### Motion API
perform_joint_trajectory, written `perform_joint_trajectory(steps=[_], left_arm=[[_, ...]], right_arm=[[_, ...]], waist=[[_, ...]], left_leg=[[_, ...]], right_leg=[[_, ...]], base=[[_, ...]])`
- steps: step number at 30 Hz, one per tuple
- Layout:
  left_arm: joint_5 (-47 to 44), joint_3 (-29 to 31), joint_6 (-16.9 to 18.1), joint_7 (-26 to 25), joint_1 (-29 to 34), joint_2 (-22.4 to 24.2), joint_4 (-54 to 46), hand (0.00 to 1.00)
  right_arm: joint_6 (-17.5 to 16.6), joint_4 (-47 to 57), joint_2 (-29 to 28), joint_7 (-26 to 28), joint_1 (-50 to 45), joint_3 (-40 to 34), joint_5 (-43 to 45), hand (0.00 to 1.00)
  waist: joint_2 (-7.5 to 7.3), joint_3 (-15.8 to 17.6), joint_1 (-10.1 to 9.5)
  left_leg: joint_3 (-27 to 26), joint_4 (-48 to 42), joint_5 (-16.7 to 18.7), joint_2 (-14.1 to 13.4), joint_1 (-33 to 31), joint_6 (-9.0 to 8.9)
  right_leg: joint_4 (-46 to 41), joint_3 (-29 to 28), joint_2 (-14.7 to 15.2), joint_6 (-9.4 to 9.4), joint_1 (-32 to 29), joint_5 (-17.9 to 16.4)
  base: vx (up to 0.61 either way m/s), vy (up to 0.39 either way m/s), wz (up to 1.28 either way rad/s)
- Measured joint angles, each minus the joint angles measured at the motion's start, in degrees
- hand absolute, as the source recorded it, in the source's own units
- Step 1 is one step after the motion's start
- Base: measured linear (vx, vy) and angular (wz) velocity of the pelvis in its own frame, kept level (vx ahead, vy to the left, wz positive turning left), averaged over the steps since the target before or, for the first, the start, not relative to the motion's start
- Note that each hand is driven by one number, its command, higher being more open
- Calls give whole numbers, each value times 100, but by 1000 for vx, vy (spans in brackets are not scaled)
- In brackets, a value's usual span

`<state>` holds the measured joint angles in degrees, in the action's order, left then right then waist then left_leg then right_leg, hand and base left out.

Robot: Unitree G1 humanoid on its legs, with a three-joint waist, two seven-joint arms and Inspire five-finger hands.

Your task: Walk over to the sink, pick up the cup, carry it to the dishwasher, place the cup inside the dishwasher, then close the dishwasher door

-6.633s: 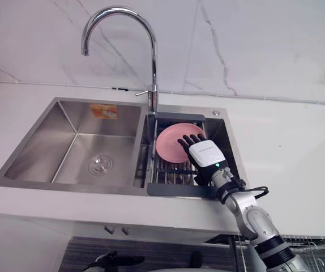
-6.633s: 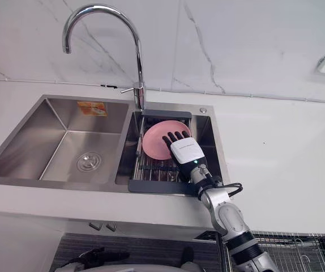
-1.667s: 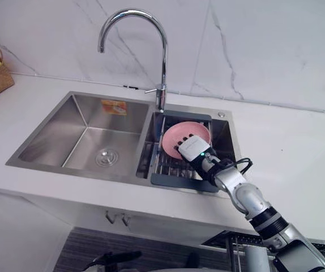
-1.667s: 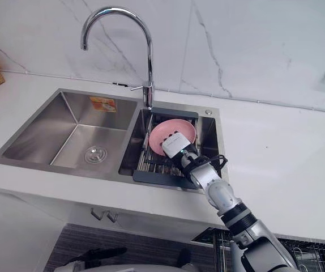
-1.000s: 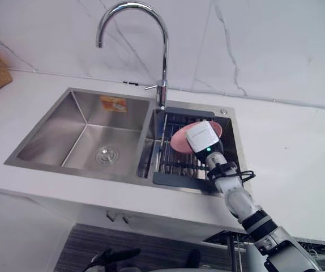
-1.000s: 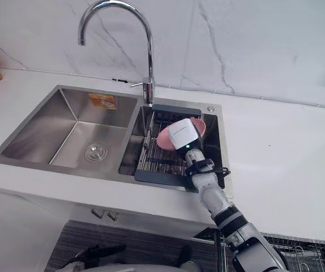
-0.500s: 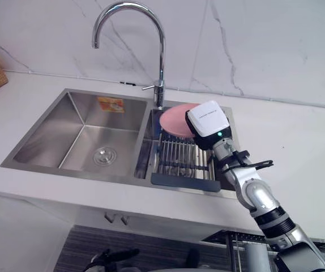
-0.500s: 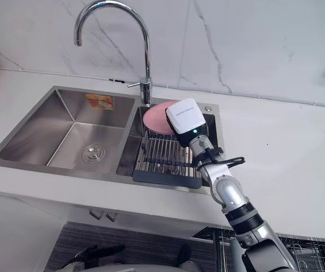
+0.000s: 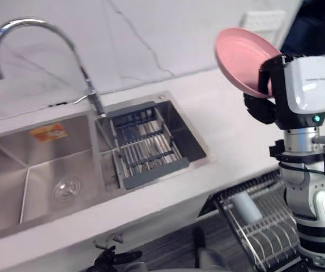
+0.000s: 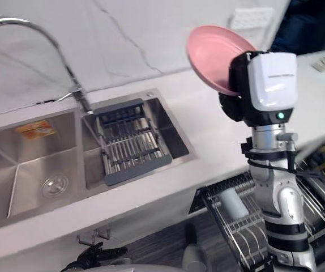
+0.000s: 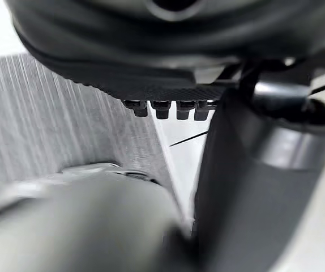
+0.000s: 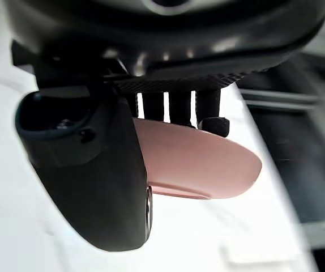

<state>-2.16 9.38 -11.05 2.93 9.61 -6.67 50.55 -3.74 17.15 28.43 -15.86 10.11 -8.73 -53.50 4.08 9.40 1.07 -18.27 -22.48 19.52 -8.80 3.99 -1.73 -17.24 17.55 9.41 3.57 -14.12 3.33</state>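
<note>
Pinching a pink plate (image 9: 239,54) by its rim, the right robot hand (image 9: 307,85) is raised high with the plate tilted and clear of every surface. In the right wrist view the thumb lies across the near face of the plate (image 12: 199,164) and the fingers (image 12: 179,110) curl behind it. No cup shows in this robot hand; what it holds is the plate.

Below and to the left of the robot hand lies the white bench (image 9: 230,124) with the steel sink (image 9: 15,170), a dark drainer (image 9: 145,150) set in its smaller basin and the curved faucet (image 9: 38,28) behind. Straight beneath the robot hand a wire rack (image 10: 242,226) juts out from under the bench edge, a pale cylindrical thing (image 10: 227,204) lying in it.

The left robot hand (image 11: 253,187) shows in its own wrist view; it is spread.
</note>
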Motion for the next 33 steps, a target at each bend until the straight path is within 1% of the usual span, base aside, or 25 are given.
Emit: perform_joint_trajectory(steps=[1,2,3,4,5,6,7,8,9,10,11,12,13,14,15,16,18,20,21,24,26,27,28,31,33], left_arm=[[-144,81,-104,-6,90,-1,-80,100],[-209,151,-157,-13,125,1,-123,100],[-335,277,-206,-16,146,19,-144,100],[-365,405,-269,-2,138,27,-128,100],[-358,492,-236,24,164,14,-114,100],[-358,599,-221,31,152,36,-109,100],[-362,657,-225,-9,190,56,-184,100],[-366,661,-246,-26,259,45,-246,100],[-362,674,-242,-40,313,27,-396,100],[-362,673,-247,-54,305,0,-455,100],[-358,675,-381,-139,277,-92,-521,100],[-357,706,-458,-172,289,-164,-520,100],[-356,704,-498,-170,306,-211,-519,100],[-355,703,-603,-169,309,-276,-504,100],[-353,700,-612,-165,315,-280,-503,100],[-343,700,-632,-154,318,-274,-498,100],[-355,680,-601,-104,300,-195,-519,100],[-366,679,-558,-99,233,-104,-538,100],[-369,677,-538,-70,81,-36,-541,100],[-369,650,-465,-11,-113,85,-637,100],[-369,627,-430,-4,-157,101,-745,100],[-369,627,-430,-4,-157,101,-745,100],[-367,601,-342,-10,-201,83,-764,100],[-366,444,-327,-14,-297,24,-763,100],[-372,361,-327,-16,-377,24,-759,100]], right_arm=[[-45,-49,4,-3,0,17,-11,0],[-88,-55,12,-10,7,17,-14,0],[-156,-52,69,-16,85,34,-15,0],[-245,-50,189,-35,112,31,-15,0],[-261,-87,199,-25,292,0,-19,0],[-246,-96,173,-35,322,-25,-16,0],[-252,-141,166,-91,320,-43,-17,0],[-277,-217,164,-124,324,-45,-42,0],[-332,-275,163,-135,315,-42,-72,0],[-351,-274,160,-132,305,-35,-74,0],[-397,-259,136,-123,260,-35,-73,0],[-385,-250,134,-45,191,-62,-67,0],[-355,-250,135,24,117,-95,-67,0],[-274,-256,136,218,-180,-249,-61,0],[-228,-272,136,290,-285,-299,-61,0],[-164,-306,134,417,-460,-399,-61,0],[-90,-337,121,614,-669,-499,-57,0],[-88,-362,68,669,-764,-507,-57,0],[-75,-372,-75,674,-872,-522,-55,0],[47,-648,-360,737,-913,-526,-54,0],[180,-920,-406,753,-910,-537,-50,0],[180,-920,-406,753,-910,-537,-50,0],[271,-1159,-405,749,-841,-550,-30,0],[417,-1887,-405,683,-586,-539,3,0],[548,-2457,-405,523,-329,-524,46,0]], waist=[[-44,-24,-15],[-106,-59,-25],[-151,-69,-62],[-241,-68,-43],[-155,-139,-294],[-157,-134,-337],[-184,-159,-258],[-205,-180,-228],[-294,-255,-329],[-364,-300,-377],[-451,-352,-403],[-447,-355,-369],[-443,-358,-362],[-426,-370,-318],[-408,-381,-306],[-378,-398,-286],[-337,-420,-247],[-330,-424,-205],[-341,-417,-173],[-339,-390,-151],[-334,-360,-142],[-334,-360,-142],[-323,-284,-154],[-322,-107,-194],[-313,82,-236]], left_leg=[[-196,-1,3,-35,130,-1],[-307,-72,21,-24,181,3],[-363,-221,57,-8,119,43],[-97,-90,188,68,-74,112],[-45,377,-71,138,-150,206],[-366,438,-188,40,-142,163],[-638,474,-315,-53,-121,178],[-789,580,-372,-52,-62,165],[-1041,602,-437,-59,-46,151],[-1174,592,-446,-65,-57,144],[-1330,521,-467,-87,-137,107],[-1356,494,-500,-140,-177,53],[-1364,490,-514,-153,-170,29],[-1365,475,-538,-188,-148,-20],[-1365,474,-552,-209,-147,-44],[-1367,505,-594,-235,-155,-113],[-1393,645,-700,-231,-166,-193],[-1398,712,-767,-219,-247,-200],[-1386,739,-838,-199,-370,-170],[-1344,783,-937,-161,-508,-125],[-1228,857,-1006,-100,-569,-104],[-1228,857,-1006,-100,-569,-104],[-1142,857,-1049,-69,-672,-77],[-995,847,-1110,-10,-930,-28],[-862,823,-1144,39,-1107,23]], right_leg=[[-841,499,190,109,129,-343],[-1051,759,261,109,253,-562],[-859,1018,188,103,291,-504],[-198,805,-73,67,335,-115],[517,360,-460,59,383,200],[-10,530,-382,305,319,-240],[-891,939,-94,324,461,-940],[-1000,1177,111,130,749,-1169],[-716,1352,307,5,1086,-1186],[-413,1411,351,-104,1251,-1070],[326,1283,315,-489,1492,-729],[905,1284,107,-668,1663,-579],[1138,1264,39,-758,1750,-515],[1531,1241,-89,-891,1937,-424],[1617,1240,-128,-905,1973,-405],[1739,1223,-190,-898,1990,-370],[1910,1164,-273,-853,1960,-278],[2038,1137,-310,-817,1903,-188],[2184,1145,-334,-782,1839,-70],[2206,1178,-318,-755,1723,-8],[2207,1285,-287,-760,1708,0],[2207,1285,-287,-760,1708,0],[2209,1360,-263,-759,1654,19],[2210,1453,-220,-750,1468,90],[2210,1539,-181,-750,1358,139]], base=[[14,76,-109],[10,50,-94],[-97,27,-95],[-234,76,-148],[-266,68,-152],[-223,61,-141],[-96,-3,-86],[-55,-30,-94],[-12,-83,-95],[-40,-145,-113],[-36,-237,-90],[-24,-229,-78],[-17,-285,-47],[-22,-211,-22],[-35,-191,-15],[-38,-89,-10],[-94,-101,-15],[-130,-54,-9],[-125,-21,-1],[-97,39,7],[-54,49,22],[-67,70,29],[-74,80,25],[-84,90,22],[-78,94,21]])
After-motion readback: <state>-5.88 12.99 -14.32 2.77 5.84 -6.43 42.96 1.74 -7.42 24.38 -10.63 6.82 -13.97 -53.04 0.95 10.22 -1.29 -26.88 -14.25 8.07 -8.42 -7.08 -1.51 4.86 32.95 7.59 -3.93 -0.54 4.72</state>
